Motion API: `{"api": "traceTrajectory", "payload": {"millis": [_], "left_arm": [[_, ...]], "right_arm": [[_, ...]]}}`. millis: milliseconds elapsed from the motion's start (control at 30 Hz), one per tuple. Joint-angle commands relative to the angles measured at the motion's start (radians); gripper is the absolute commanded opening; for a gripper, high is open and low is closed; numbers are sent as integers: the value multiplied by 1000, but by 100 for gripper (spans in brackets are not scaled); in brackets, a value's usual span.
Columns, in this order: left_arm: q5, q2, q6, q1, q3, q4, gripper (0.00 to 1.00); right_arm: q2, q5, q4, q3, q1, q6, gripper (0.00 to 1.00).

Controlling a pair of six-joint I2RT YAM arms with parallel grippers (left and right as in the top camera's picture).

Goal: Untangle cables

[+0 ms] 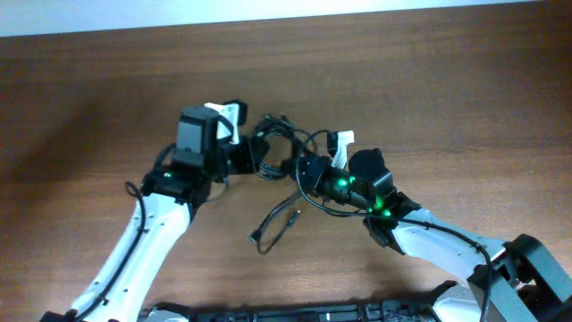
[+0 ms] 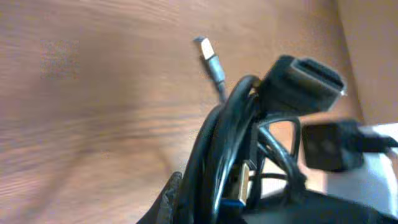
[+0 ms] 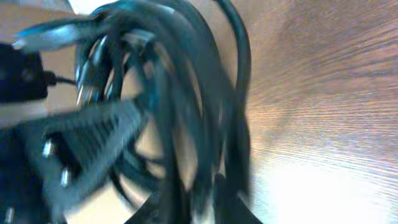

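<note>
The black cables (image 1: 279, 141) form a tangled bundle held up between my two grippers at mid table. My left gripper (image 1: 248, 155) is shut on the bundle's left side. In the left wrist view its fingers (image 2: 202, 208) clamp thick black cords (image 2: 217, 149), with an HDMI plug (image 2: 305, 81), a gold USB plug (image 2: 240, 182) and a small silver plug (image 2: 208, 55) showing. My right gripper (image 1: 309, 170) is slightly open around the bundle's right side. The right wrist view is blurred, with cords (image 3: 180, 93) running between the fingers (image 3: 205, 205). Two loose cable ends trail toward the table.
The brown wooden table (image 1: 447, 98) spreads all around. A white wall edge runs along the far side (image 1: 268, 13). A dark bar lies along the near edge (image 1: 295, 313). A black box-shaped part (image 2: 323, 146) shows near the bundle.
</note>
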Motion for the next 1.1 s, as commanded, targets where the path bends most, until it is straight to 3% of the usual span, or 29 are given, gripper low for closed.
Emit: {"api": "traceTrajectory", "payload": {"millis": [0, 67, 133, 267, 300, 367, 500, 633, 667, 767, 800, 833, 867, 900, 933, 1000, 1067], "left_arm": [[-64, -48, 5, 110, 8, 10, 0], [-64, -56, 5, 132, 8, 3, 0], [-66, -60, 5, 136, 8, 3, 0], [-69, -92, 5, 174, 8, -2, 0], [-70, -109, 5, 178, 8, -13, 0], [-73, -117, 5, 177, 8, -35, 0], [-108, -117, -112, 177, 8, -43, 0], [-74, -117, -112, 176, 8, -154, 0], [-42, -117, -130, 169, 8, -162, 0], [-42, -117, -172, 118, 8, -161, 0], [-37, -117, -172, 97, 8, -161, 0], [-16, -117, -113, 73, 8, -164, 0], [-6, -118, -71, 72, 8, -172, 0], [-3, -119, 83, 75, 8, -216, 0], [-18, -119, 128, 75, 8, -235, 0], [-168, -119, 141, 74, 8, -296, 0], [-186, -119, 141, 74, 8, -279, 0]], "right_arm": [[-9, 5, -17, -13, -5, -169, 19], [-9, 5, -18, -13, -5, -297, 23], [-9, 2, -36, -13, -5, -336, 24], [-9, 5, -104, -13, -55, -337, 44], [-9, -18, -104, -13, -92, -339, 59], [-9, -84, -88, -13, -109, -450, 67], [-9, -129, -60, -13, -107, -513, 73], [-9, -109, 108, -13, -13, -626, 78], [-9, -54, 95, -13, 40, -662, 76], [-9, 88, 31, -13, 127, -674, 54], [-9, 143, 29, -13, 134, -674, 36], [-9, 299, 3, -13, 122, -673, 13], [-9, 362, -10, -13, 102, -673, 4], [-23, 330, -5, -13, 26, -673, 4], [-42, 300, -5, -13, -17, -673, 4], [-127, 123, -6, -13, -180, -673, 4], [-209, -201, -6, -13, -368, -672, 4]]}}
